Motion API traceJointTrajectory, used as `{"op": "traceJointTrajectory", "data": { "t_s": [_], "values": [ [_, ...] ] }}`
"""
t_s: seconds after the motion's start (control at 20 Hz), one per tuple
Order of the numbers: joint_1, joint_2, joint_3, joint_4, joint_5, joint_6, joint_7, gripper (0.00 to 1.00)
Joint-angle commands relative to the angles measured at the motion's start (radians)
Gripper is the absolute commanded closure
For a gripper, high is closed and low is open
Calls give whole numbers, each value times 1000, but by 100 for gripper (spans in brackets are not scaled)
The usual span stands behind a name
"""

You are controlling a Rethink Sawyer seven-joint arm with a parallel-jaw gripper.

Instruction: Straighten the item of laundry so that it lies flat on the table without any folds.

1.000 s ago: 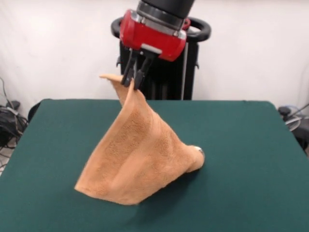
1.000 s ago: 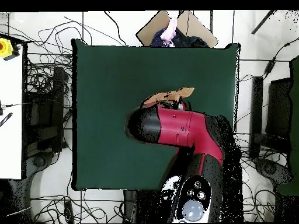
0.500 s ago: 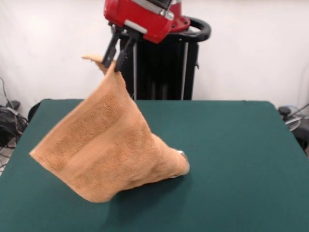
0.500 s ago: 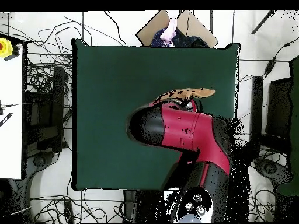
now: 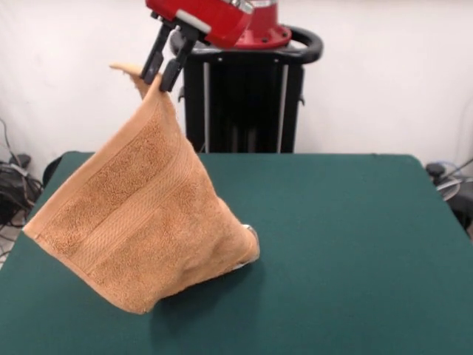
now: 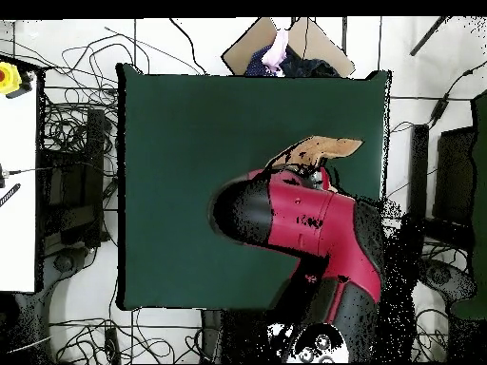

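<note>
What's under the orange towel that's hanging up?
The towel hangs from the robot's hand, shut on its top corner. Under it is the green table; its lower right end seems to rest there. A small pale bit peeks out beside that end. Whatever else lies beneath is covered.

White wall [image 5: 384, 74] behind; tangled cables [image 6: 71, 152] across floor (cardboard box [image 6: 249, 49] too).
</note>
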Motion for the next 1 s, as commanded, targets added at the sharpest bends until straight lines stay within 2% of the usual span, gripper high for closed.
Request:
{"op": "traceJointTrajectory", "data": {
  "t_s": [0.05,0.5,0.8,1.0],
  "values": [
    [35,-9,-22,17,42,138,276,100],
    [57,-7,-50,12,56,153,290,100],
    [32,-17,-54,-42,54,203,233,100],
    [12,-3,-41,-56,49,182,224,100]
  ]
}}
